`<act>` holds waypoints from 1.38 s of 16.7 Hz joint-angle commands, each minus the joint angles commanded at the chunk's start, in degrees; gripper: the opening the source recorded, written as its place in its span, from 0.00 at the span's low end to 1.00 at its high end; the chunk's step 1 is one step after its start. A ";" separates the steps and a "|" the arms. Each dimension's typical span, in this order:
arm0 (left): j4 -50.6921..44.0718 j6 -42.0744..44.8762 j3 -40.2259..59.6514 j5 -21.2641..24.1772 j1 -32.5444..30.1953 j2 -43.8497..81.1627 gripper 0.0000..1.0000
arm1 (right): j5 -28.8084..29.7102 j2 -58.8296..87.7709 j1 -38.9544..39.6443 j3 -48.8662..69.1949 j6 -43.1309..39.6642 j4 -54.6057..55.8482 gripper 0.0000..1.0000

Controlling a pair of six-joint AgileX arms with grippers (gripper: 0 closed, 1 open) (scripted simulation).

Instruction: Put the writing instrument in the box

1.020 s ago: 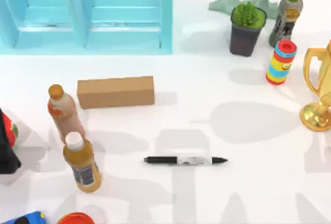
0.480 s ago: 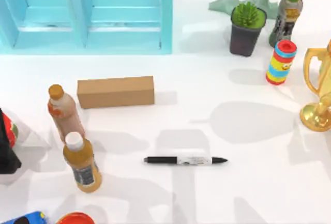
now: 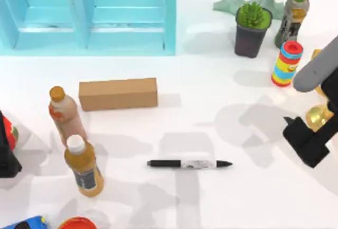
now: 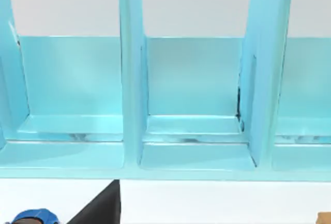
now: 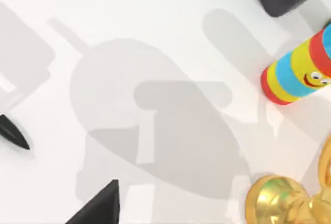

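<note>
My right arm reaches in from the right edge of the top view, its right tool point(image 3: 312, 143) a dark block hanging above the surface point(image 3: 211, 202) beside the base of a gold trophy point(image 3: 323, 117); I cannot tell whether its fingers are spread or pressed together. The pen point(image 3: 189, 164) lies flat on the near middle of the surface, lengthwise left to right with its pointed tip toward the right, well apart from that tool and touching nothing. The brown carton point(image 3: 118, 93) lies farther back and to the left of the pen, also lengthwise left to right. Behind it, along the far edge, stands the turquoise shelf unit point(image 3: 90, 12) with open compartments. Two capped drink bottles stand at the near left, one pinkish point(image 3: 66, 115) and one amber point(image 3: 84, 166). At the far right I see a potted succulent point(image 3: 252, 29), a dark bottle point(image 3: 292, 16) and a striped can point(image 3: 287, 63).
</note>
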 joint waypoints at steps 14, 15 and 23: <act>0.00 0.00 0.00 0.00 0.00 0.00 1.00 | 1.43 53.86 21.42 38.92 -17.86 -22.73 1.00; 0.00 0.00 0.00 0.00 0.00 0.00 1.00 | 1.44 53.98 21.58 39.16 -18.00 -22.71 1.00; 0.00 0.00 0.00 0.00 0.00 0.00 1.00 | 1.36 56.62 20.81 37.37 -18.71 -18.46 1.00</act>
